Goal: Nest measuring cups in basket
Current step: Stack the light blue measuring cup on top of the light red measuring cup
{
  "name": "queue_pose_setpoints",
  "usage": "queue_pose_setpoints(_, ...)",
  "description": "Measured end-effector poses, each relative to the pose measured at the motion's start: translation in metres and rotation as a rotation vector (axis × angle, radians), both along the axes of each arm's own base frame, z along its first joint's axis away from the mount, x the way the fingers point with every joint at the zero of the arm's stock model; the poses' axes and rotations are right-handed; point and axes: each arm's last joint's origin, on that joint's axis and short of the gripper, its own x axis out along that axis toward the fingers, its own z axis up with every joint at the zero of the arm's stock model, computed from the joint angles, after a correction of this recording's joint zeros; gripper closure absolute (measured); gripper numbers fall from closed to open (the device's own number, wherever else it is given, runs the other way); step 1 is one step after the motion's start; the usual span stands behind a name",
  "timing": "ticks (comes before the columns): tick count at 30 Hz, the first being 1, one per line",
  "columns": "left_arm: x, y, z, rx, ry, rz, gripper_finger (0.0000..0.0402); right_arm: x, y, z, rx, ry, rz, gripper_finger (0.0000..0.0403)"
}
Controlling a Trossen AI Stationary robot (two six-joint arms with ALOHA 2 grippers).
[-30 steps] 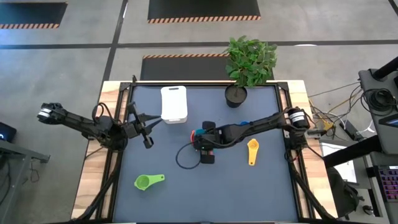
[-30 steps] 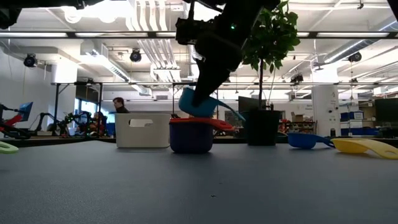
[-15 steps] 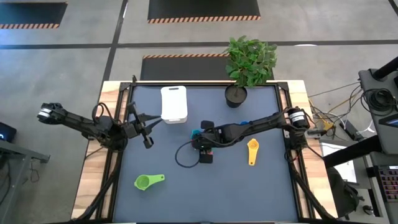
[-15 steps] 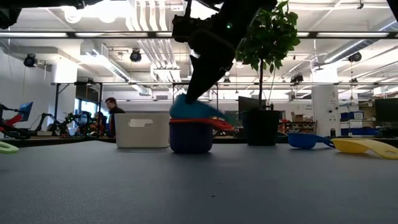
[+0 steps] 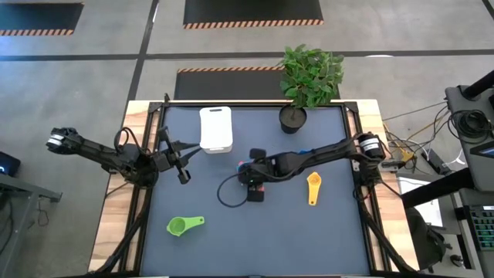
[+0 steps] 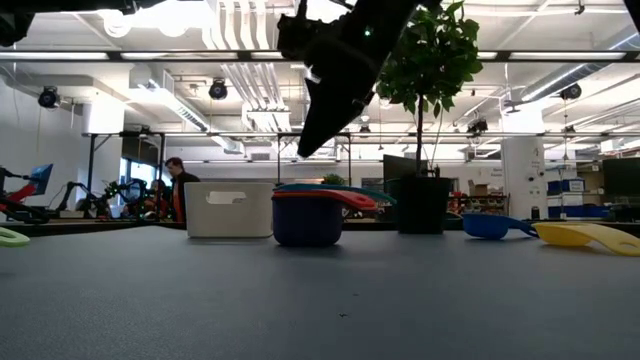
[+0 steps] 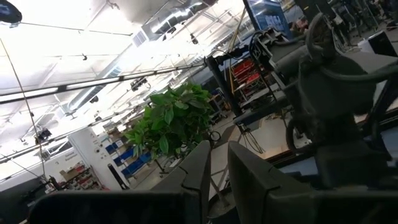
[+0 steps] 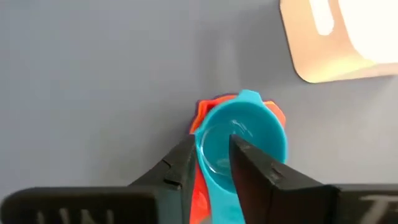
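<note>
The right gripper [image 8: 208, 165], fingers slightly parted and holding nothing, hung above the teal cup [image 8: 241, 138] in the stack, arm angled down; the left gripper [image 7: 214, 165] looked nearly closed.

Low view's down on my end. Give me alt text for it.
The right claw hangs open above a stack of nested cups at mid-table, teal cup on top. White basket behind left; blue cup and yellow cup lie right.

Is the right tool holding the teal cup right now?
No. In the low view the right tool hangs clear above the teal cup, which sits nested in the stack.
</note>
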Motion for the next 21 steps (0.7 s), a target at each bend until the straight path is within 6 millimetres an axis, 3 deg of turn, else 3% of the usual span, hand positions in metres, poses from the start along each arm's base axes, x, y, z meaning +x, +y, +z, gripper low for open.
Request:
queue_pose_setpoints(6, 0.0, 0.0, 0.0, 0.0, 0.0, 0.0, 0.0364, -0.018, -0.015, 0.006, -0.048, 0.145, -0.078, 0.0388)
queue_pose_setpoints(15, 0.0, 0.0, 0.0, 0.0, 0.0, 0.0, 0.0364, -0.035, -0.043, -0.028, -0.052, 0.296, -0.141, 0.0394)
queue_pose_setpoints(21, 0.0, 0.0, 0.0, 0.0, 0.001, 0.0, 0.0364, -0.039, -0.04, -0.043, 0.061, 0.308, -0.087, 0.0394)
